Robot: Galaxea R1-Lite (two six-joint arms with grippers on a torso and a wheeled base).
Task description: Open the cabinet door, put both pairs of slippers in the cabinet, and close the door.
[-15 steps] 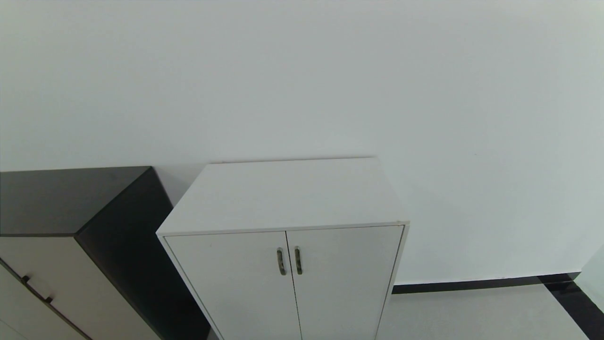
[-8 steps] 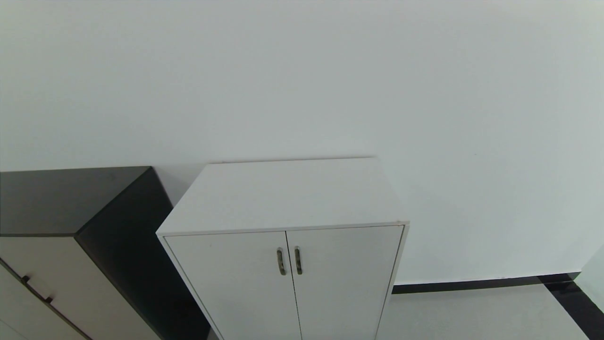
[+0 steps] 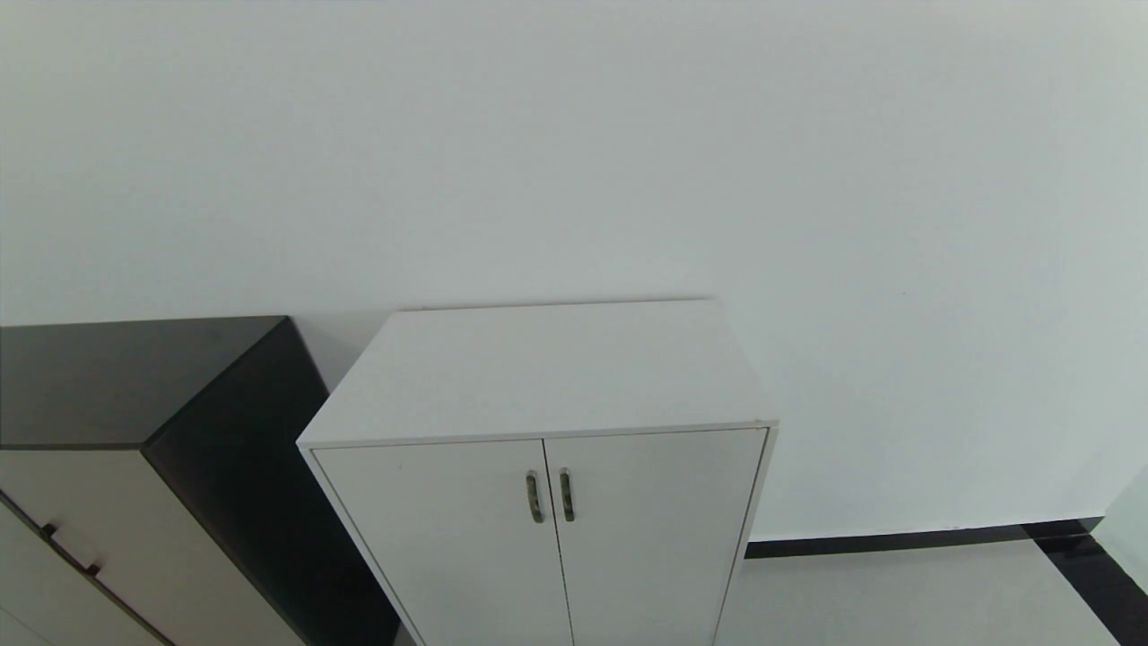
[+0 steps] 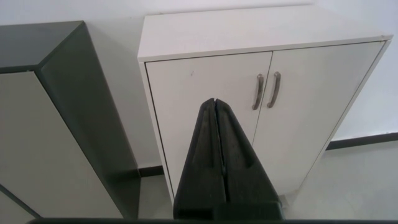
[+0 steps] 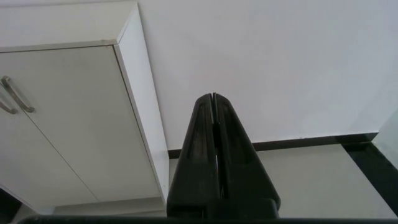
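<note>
The left gripper (image 4: pixel 215 102) has its two dark fingers pressed flat together with nothing between them. The white cabinet (image 3: pixel 538 377) stands ahead of it and apart from it. Both cabinet doors are closed: the left door (image 3: pixel 439 538) lies straight beyond the fingertips, and the two metal handles (image 3: pixel 534 496) sit side by side at the seam, a little further towards the right door (image 3: pixel 655 520). The right gripper (image 5: pixel 214 96) is likewise clenched on nothing. It faces the wall (image 5: pixel 280 62) and the black skirting (image 5: pixel 311 145), with the cabinet's right side off to one side of it. A dark cabinet (image 3: pixel 134 377) stands just beside the white one, on the left gripper's far side.
</note>
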